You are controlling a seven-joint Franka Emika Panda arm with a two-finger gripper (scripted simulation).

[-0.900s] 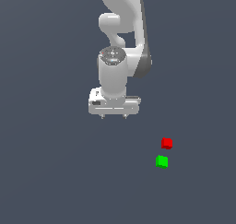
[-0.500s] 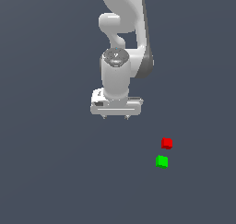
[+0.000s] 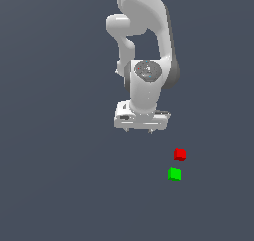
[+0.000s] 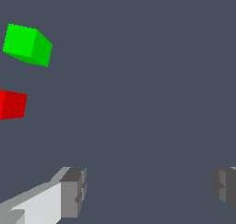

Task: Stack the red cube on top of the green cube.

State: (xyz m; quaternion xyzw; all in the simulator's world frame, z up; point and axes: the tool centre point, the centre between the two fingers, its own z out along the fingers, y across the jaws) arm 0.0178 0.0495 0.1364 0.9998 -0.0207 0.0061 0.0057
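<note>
Since the earlier frames my arm has drifted toward the exterior view's right and a little lower, bringing my tool (image 3: pixel 141 129) closer to the two cubes; the cubes themselves have not shifted. My tool is spread wide and holds nothing: in the wrist view the two fingers (image 4: pixel 73 191) stand well apart with only bare counter (image 4: pixel 147 103) between them.

The red cube (image 3: pixel 179 154) sits on the counter, below and toward the exterior view's right of my tool, not yet under it. The green cube (image 3: pixel 174 174) lies just beside it, apart by a small gap, nearer the exterior camera. In the wrist view both cubes are off to one side of my fingers, the red cube cut by the picture's edge, neither between the fingers.

As I judge it, nothing of the task is done yet: the red cube is untouched and rests on the counter rather than on the green one. I am in the approach. Left to do: centre over the red cube, descend, grip it, lift, carry it over the green cube and set it down.

There are no containers in the scene, only the two cubes on the counter.
</note>
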